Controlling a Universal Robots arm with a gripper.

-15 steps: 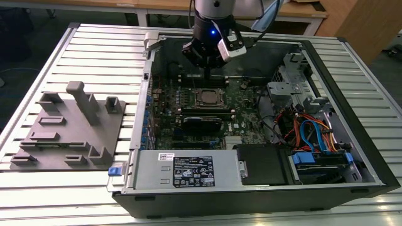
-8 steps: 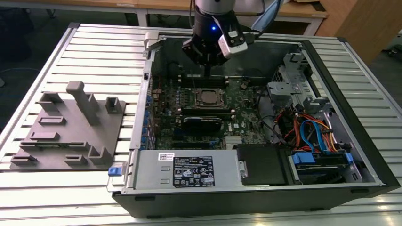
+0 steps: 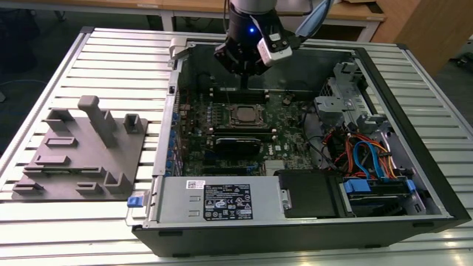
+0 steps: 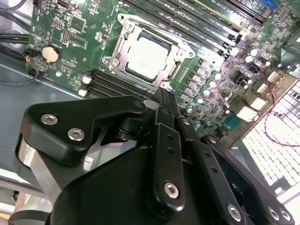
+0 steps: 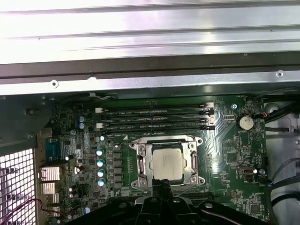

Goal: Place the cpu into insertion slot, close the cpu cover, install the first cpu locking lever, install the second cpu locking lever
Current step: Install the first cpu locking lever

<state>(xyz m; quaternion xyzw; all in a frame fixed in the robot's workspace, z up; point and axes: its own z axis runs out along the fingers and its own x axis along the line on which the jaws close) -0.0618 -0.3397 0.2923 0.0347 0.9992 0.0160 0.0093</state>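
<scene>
The cpu (image 3: 242,114) (image 4: 146,57) (image 5: 167,163) lies flat in the insertion slot (image 5: 137,148) on the green board, its dull silver top showing. The cpu cover (image 4: 123,46) (image 5: 149,165) lies down around the chip as a thin metal frame. Whether the side levers are latched cannot be told. My gripper (image 3: 242,84) (image 4: 165,97) (image 5: 162,184) hangs just above the board beside the socket's edge, toward the case's back wall. Its black fingers are shut together with nothing between them.
Long black memory slots (image 5: 154,119) run beside the socket. The open computer case (image 3: 414,116) holds a power supply (image 3: 221,200), a drive bay and coloured cables (image 3: 364,156) at the exterior view's right. A grey fixture tray (image 3: 81,152) sits on the slatted table at the left.
</scene>
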